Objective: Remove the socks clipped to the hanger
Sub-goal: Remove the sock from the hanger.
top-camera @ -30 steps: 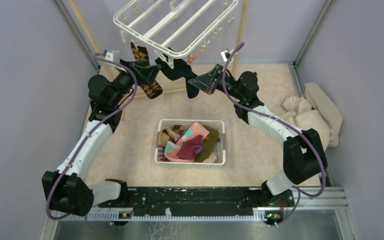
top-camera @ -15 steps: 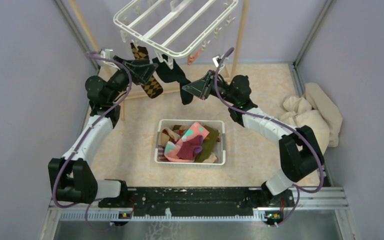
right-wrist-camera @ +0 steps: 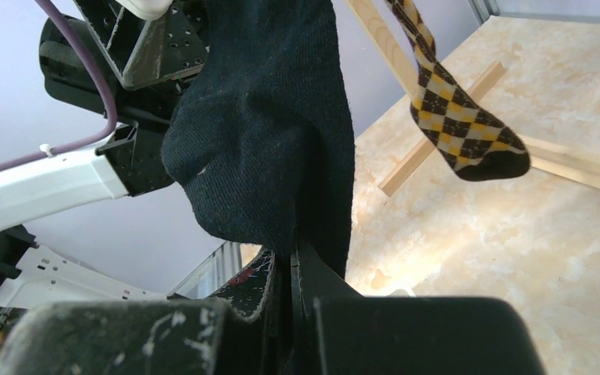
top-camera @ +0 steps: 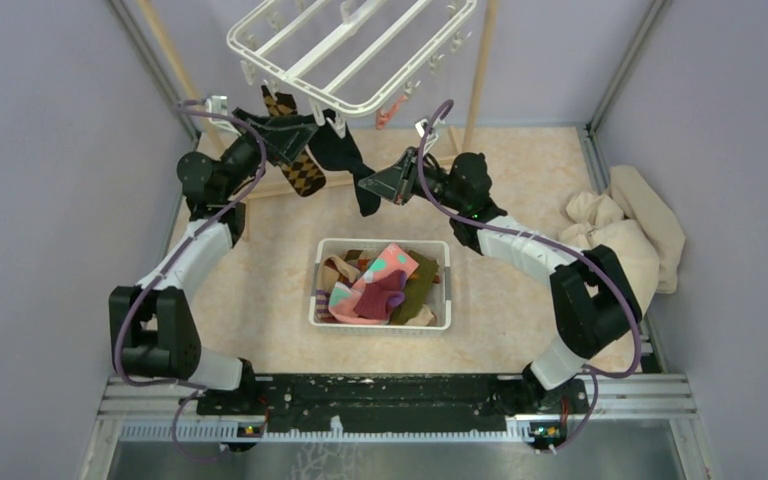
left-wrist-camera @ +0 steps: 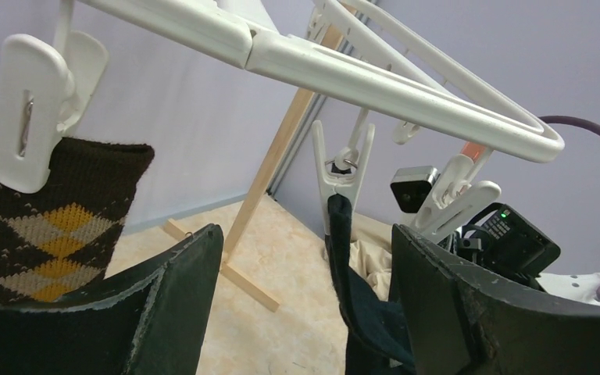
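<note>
Lilac walls box in a marbled beige table. White hanger hangs tilted over the far part of the table, above both arms. Two socks are clipped on its near rim: black sock & brown argyle sock, side by side, argyle on the left in top view.

Black sock hangs from a white clip. Right gripper is pinched tight on the sock's lower part. In the wrist cam the fabric bunches just above the closed fingers.

Left gripper is up at the rim w/ jaws spread wide, gripping nothing. Its two fingers straddle that clip, and the sock's top drops between them, close to the finger on the right of that view. Can't tell if they touch. Argyle sock sits outside the other finger, held by a second clip.

A small pinkish piece dangles from the hanger's right rim near its front corner, too small to tell what it is.

White slotted basket sits mid-table below, w/ a heap of loose socks inside, pink/mint one on top. Wooden pole stands behind the hanger. Beige cloth heap lies at the table's right edge, well apart from the rest.
</note>
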